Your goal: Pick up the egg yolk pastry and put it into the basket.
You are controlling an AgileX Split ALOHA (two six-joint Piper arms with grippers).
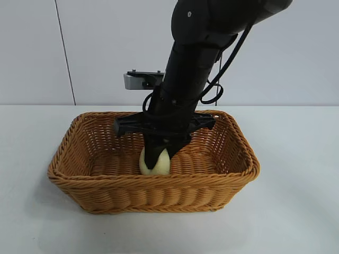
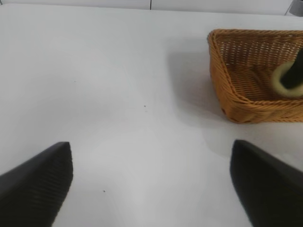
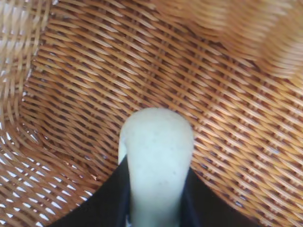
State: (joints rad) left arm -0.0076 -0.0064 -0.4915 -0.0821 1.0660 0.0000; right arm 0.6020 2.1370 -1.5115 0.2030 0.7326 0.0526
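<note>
The pale yellow egg yolk pastry is inside the orange-brown wicker basket, low near its front wall. My right gripper reaches down into the basket and is opening on the pastry, letting it go from between its black fingers. In the right wrist view the pastry is just over the woven basket floor. The left wrist view shows the basket and pastry far off. My left gripper is open and empty over bare table, out of the exterior view.
The basket stands on a white table in front of a white wall. The right arm comes down from above over the basket's middle.
</note>
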